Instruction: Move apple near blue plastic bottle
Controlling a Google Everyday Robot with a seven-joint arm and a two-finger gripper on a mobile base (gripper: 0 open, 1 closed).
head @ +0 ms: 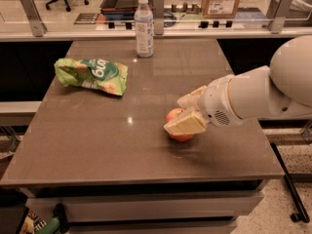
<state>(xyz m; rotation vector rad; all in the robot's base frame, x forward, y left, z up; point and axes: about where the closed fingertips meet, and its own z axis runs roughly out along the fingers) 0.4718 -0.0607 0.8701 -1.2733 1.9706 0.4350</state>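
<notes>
The red-orange apple (173, 116) rests on the brown table (107, 145) right of centre, toward the front. My gripper (188, 111) comes in from the right and is closing around the apple. One cream finger lies across its front and the other sits behind it, so much of the apple is hidden. The blue plastic bottle (144, 26), pale blue with a white cap and label, stands upright at the table's far edge, well away from the apple.
A green snack bag (92, 75) lies on the table's left side. A glass barrier with metal posts (158, 13) runs behind the far edge. My white arm (273, 89) reaches over the table's right edge.
</notes>
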